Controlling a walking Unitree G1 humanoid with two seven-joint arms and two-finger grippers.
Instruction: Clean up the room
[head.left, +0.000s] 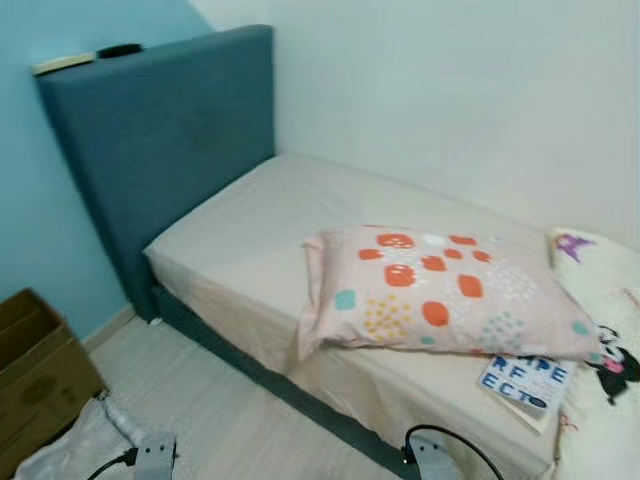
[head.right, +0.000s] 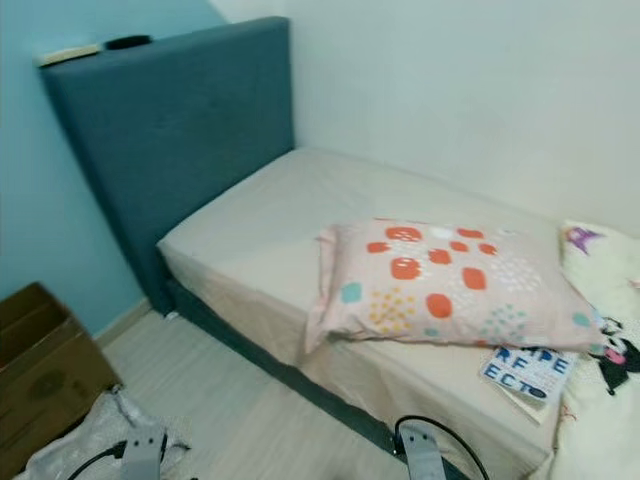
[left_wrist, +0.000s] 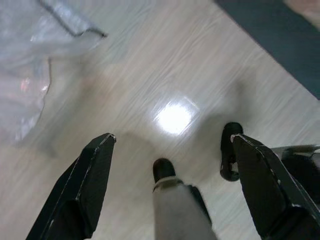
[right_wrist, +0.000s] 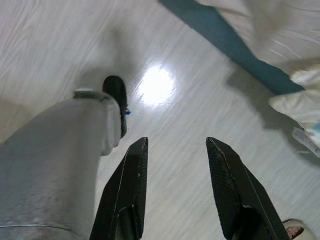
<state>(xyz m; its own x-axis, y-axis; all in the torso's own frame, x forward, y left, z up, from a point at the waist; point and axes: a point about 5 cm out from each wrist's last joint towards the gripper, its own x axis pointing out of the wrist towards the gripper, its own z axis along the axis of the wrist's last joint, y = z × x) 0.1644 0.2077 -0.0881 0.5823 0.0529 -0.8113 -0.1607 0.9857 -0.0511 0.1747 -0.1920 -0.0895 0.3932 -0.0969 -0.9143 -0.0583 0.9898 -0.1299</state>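
Left eye view shows the bed (head.left: 250, 230) ahead of the robot, with a patterned pillow (head.left: 440, 290) lying across its middle, long axis running along the bed's length, and a book (head.left: 527, 382) touching the pillow near the mattress edge. Both arms hang low over the floor. The left gripper (left_wrist: 172, 145) has its fingers spread wide and holds nothing; the right gripper (right_wrist: 176, 147) is parted too, also empty. I judge the right arm nearer to the pillow and book.
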